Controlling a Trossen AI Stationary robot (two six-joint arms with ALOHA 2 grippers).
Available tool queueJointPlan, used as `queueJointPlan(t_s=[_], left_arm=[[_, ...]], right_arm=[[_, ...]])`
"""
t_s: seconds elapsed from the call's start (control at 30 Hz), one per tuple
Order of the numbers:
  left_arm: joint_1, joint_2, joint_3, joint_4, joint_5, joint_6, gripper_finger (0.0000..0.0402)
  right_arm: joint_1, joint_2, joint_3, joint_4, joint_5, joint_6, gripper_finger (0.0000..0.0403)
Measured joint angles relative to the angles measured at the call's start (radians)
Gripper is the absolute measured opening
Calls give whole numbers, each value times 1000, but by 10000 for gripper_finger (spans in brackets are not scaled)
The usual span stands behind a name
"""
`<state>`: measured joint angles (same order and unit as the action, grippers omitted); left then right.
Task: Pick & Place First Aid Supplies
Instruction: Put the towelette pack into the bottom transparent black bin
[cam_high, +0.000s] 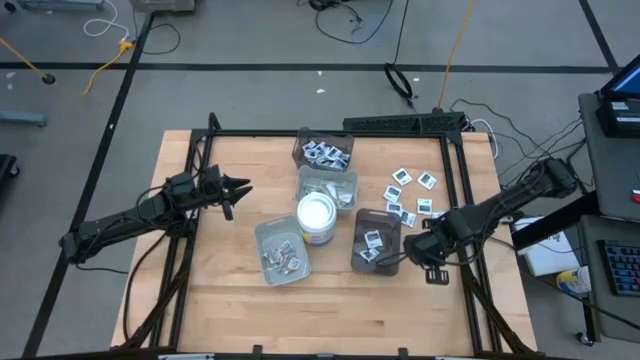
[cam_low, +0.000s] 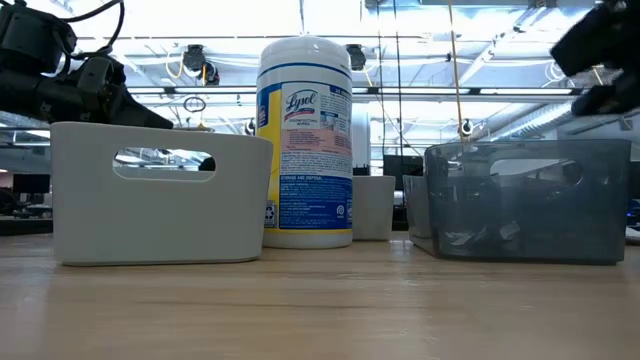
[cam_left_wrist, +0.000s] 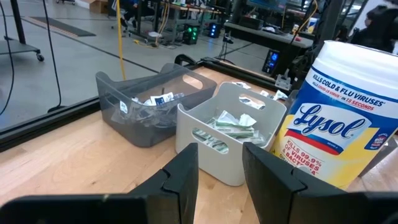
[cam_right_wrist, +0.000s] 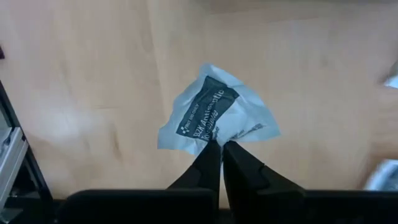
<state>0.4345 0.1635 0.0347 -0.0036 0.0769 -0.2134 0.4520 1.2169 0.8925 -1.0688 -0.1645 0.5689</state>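
My right gripper (cam_right_wrist: 221, 152) is shut on one of the first aid supplies, a square white packet (cam_right_wrist: 214, 118) with a dark printed label, above bare wood. In the high view this gripper (cam_high: 418, 243) stands just right of a dark tray (cam_high: 376, 240). More square packets (cam_high: 410, 195) lie flat on the table beyond it. My left gripper (cam_high: 240, 190) waits at the table's left, open (cam_left_wrist: 221, 168) with nothing between its fingers, facing the trays. My right gripper pinches the packet's crumpled edge (cam_right_wrist: 219, 139) between its two fingertips, coming from above and pointing down. The packet sticks out past the fingertips, lifted clear of the wood, its printed face showing.
A white Lysol tub (cam_high: 317, 217) stands mid-table, ringed by a near grey tray (cam_high: 282, 250) holding small packets, a far grey tray (cam_high: 327, 186) holding narrow strips and a far dark tray (cam_high: 323, 151) holding packets. A black frame (cam_high: 455, 180) borders the table. Bare wood lies along the near edge.
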Motion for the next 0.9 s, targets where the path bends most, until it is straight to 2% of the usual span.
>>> queueJointPlan(t_s=[0.2,0.63,0.9], left_arm=[[0,0,0,0,0,0,129],[0,0,0,0,0,0,129],[0,0,0,0,0,0,129]], right_arm=[[-57,21,115,-103,2,-67,1],[-270,282,429,-137,5,-343,0],[-307,388,407,-26,31,-380,0]])
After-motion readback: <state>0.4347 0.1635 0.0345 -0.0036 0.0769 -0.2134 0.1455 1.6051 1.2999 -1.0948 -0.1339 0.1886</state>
